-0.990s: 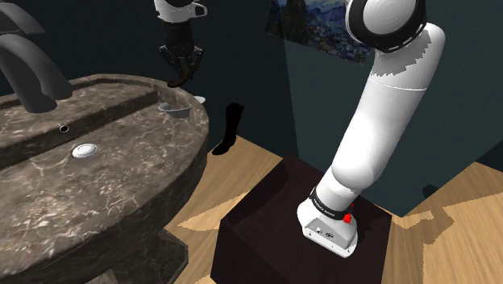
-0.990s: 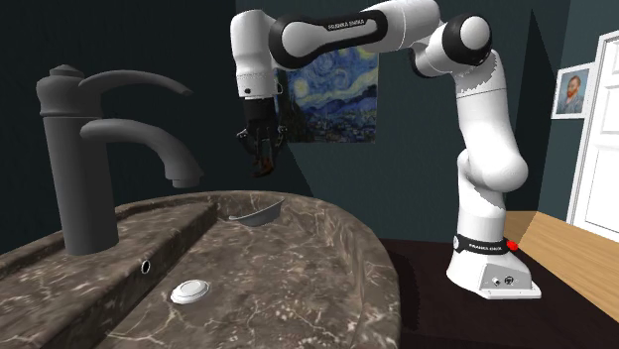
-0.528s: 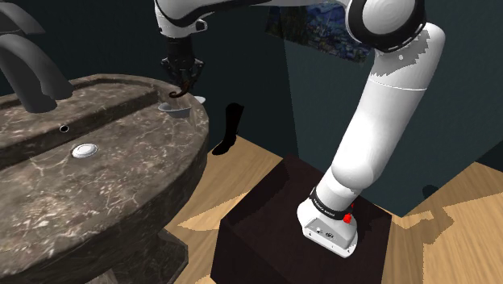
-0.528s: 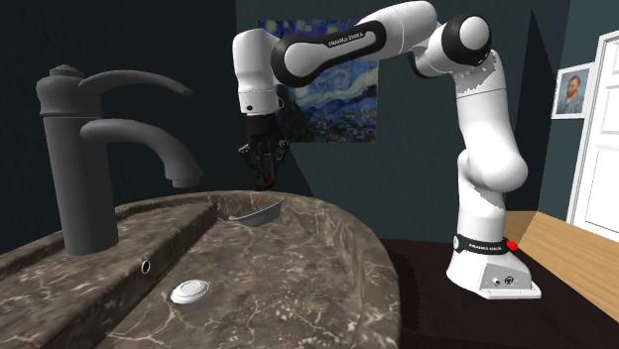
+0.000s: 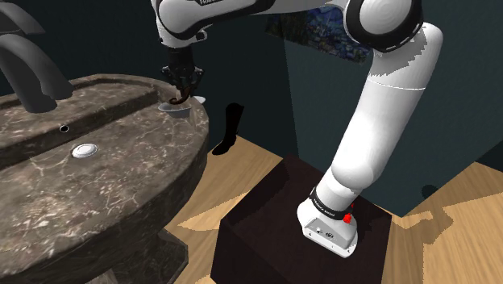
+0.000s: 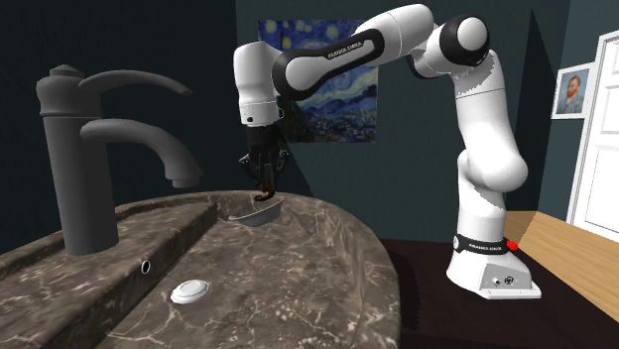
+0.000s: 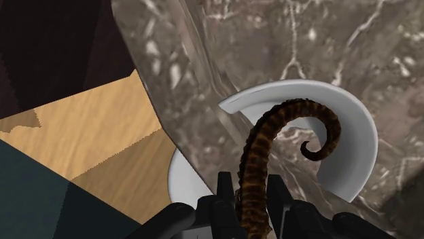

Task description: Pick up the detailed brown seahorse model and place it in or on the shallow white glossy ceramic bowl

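Marbled sink top (image 6: 298, 268), white bowl (image 6: 246, 218) under seahorse (image 7: 253, 163), wooden floor (image 5: 242, 173), starry painting (image 6: 337, 114)

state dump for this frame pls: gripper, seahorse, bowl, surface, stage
gripper: shut on the seahorse, pointing down over the bowl
seahorse: brown, dark-banded, curled tail hanging toward the bowl; contact with it unclear
bowl: shallow, white, on the sink top near its edge
sink top: dark veined marble
stage: seahorse held over the bowl, not yet released
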### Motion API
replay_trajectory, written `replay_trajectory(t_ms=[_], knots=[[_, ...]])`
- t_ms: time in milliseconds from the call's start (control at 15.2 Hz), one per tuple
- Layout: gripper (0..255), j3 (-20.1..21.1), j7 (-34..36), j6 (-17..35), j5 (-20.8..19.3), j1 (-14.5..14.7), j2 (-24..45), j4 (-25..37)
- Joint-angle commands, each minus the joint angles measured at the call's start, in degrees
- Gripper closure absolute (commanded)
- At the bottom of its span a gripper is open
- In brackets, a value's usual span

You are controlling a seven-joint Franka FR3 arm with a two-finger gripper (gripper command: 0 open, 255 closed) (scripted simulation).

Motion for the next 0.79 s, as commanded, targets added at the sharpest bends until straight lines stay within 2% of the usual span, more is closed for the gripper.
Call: replay_trajectory(t_ms=[0, 198, 264, 594, 726], knots=[[255, 0.00, 0.04, 0.19, -0.03, 0.03, 0.36, -0.06], [255, 0.00, 0.04, 0.19, -0.03, 0.03, 0.36, -0.06], [0, 0.00, 0.03, 0.19, -0.03, 0.02, 0.36, -0.06], [0, 0.00, 0.04, 0.18, -0.03, 0.03, 0.36, -0.06], [0, 0.26, -0.23, -3.53, 0.32, 0.34, 0.02, 3.33]])
